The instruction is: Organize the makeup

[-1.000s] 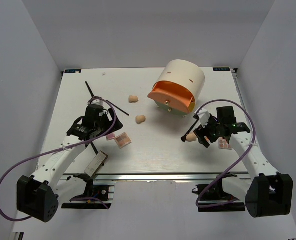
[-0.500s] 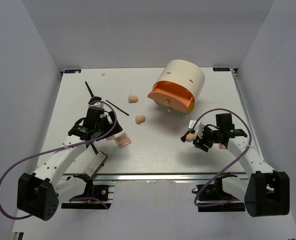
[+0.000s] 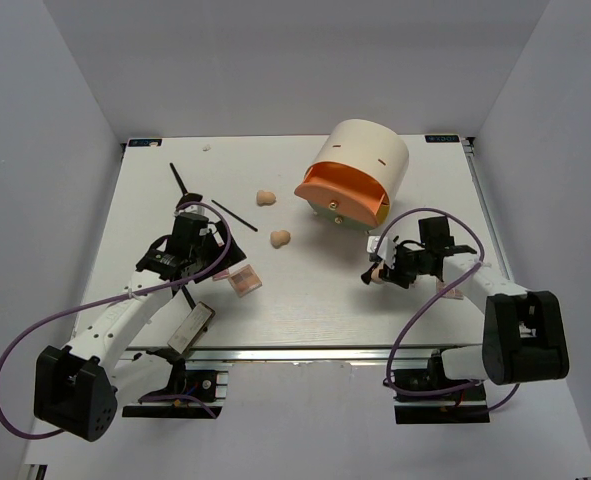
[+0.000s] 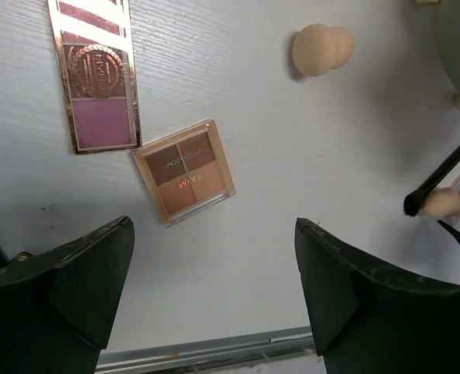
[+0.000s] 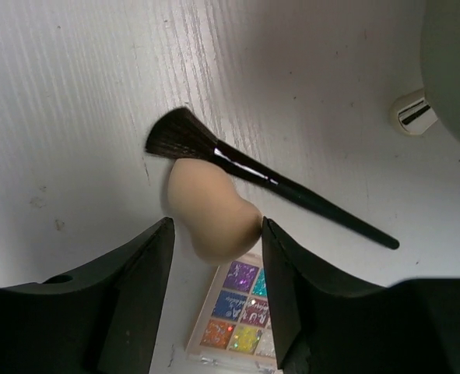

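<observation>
My right gripper [image 5: 215,226] [image 3: 388,269] has its fingers either side of a peach sponge [image 5: 210,210] [image 3: 375,272]. The sponge touches the right finger, with a gap at the left one. A black brush [image 5: 276,187] lies just beyond the sponge, and a multicoloured palette [image 5: 245,312] lies under it. My left gripper [image 4: 212,226] [image 3: 213,262] is open and empty above the table. Near it are a brown palette [image 4: 183,181] [image 3: 244,282] and a pink palette [image 4: 96,78]. Two more sponges [image 3: 266,197] [image 3: 280,238] lie mid-table. The silvery-beige compact [image 3: 191,328] sits near the front edge.
The cream cylindrical drawer unit [image 3: 360,170] stands at the back right with an orange-pink drawer pulled open. Two thin black brushes [image 3: 182,178] [image 3: 233,215] lie at the back left. The table's front rail [image 3: 325,352] is behind both grippers.
My right gripper has swung left and turned, so its fingers now stand either side of the sponge by the brush. My left arm has shifted only slightly.
</observation>
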{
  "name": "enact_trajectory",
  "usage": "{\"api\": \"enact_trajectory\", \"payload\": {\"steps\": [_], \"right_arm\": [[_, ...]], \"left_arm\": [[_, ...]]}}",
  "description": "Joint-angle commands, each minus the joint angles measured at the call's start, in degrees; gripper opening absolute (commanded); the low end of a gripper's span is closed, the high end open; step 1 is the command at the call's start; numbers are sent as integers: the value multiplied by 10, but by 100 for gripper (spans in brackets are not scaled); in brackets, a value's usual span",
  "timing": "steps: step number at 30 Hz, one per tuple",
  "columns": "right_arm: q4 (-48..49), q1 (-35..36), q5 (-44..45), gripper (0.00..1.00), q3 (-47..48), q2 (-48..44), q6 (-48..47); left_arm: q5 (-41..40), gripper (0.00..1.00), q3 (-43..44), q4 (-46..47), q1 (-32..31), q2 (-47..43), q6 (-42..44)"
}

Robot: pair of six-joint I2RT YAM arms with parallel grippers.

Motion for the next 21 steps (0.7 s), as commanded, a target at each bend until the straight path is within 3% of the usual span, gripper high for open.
{"api": "enact_trajectory", "payload": {"steps": [1, 5, 13, 21], "right_arm": [[27, 9, -3, 54, 29, 15, -15], [21, 19, 8, 41, 39, 44, -22], [-49, 20, 13, 0, 53, 42, -54], [-224, 22, -148, 0, 128, -69, -42]], "left_arm": [[6, 92, 7, 7, 3, -8, -12], [6, 92, 5, 7, 3, -10, -16], [35, 92, 5, 28, 3, 8, -23], [90, 92, 1, 99, 3, 54, -26]]}}
